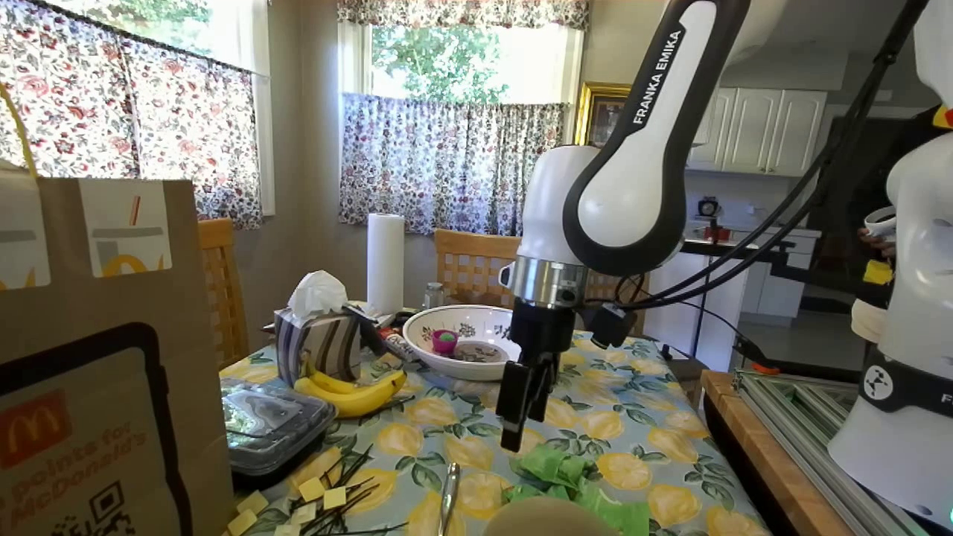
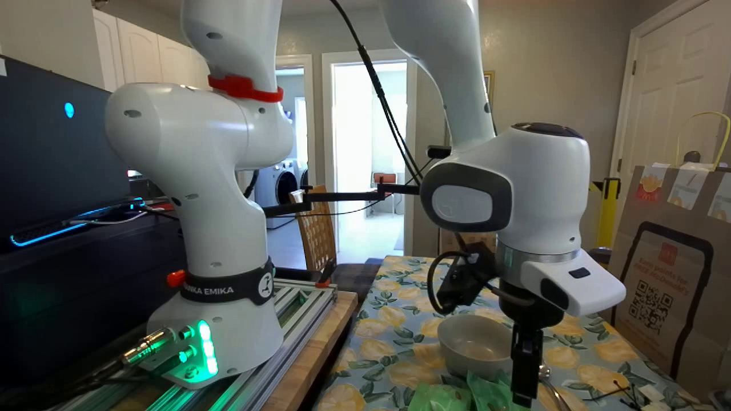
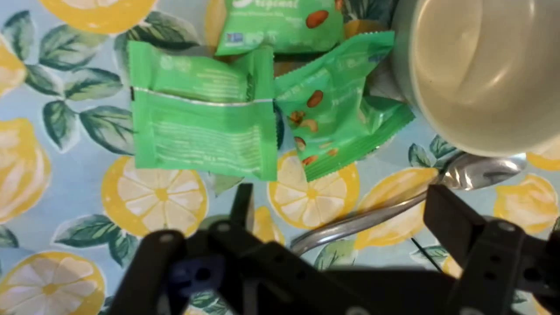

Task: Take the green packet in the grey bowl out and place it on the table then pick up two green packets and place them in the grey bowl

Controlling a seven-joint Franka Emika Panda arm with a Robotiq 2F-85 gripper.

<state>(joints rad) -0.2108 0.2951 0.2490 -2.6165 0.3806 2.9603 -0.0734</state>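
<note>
In an exterior view, the claw (image 1: 524,428) hangs tip-down over the desk (image 1: 406,439), near the green packets (image 1: 555,469); their number cannot be counted from here.

In an exterior view, the bowl (image 2: 465,361) stands beside the packets. The claw is seen edge-on; its spread is not readable.

In the wrist view, the claw's jaws stand wide apart, nothing held. The spoon (image 3: 376,216) lies on the desk between them. Noted: upper packet (image 3: 282,30), left packet (image 3: 203,131), right packet (image 3: 328,113), the last close by the bowl, contact uncertain. The visible part of the bowl's hollow shows no packet; removal judged complete.

Handling, as assessed: light, limp, slick film over loose contents, nuts by the print. Likely to slide if touched on one side; a hard squeeze may crush. Recommended hold: across the filled middle, not the thin crimped ends. Left packet preferred first; right packet leaves little room bowl-side.
</note>
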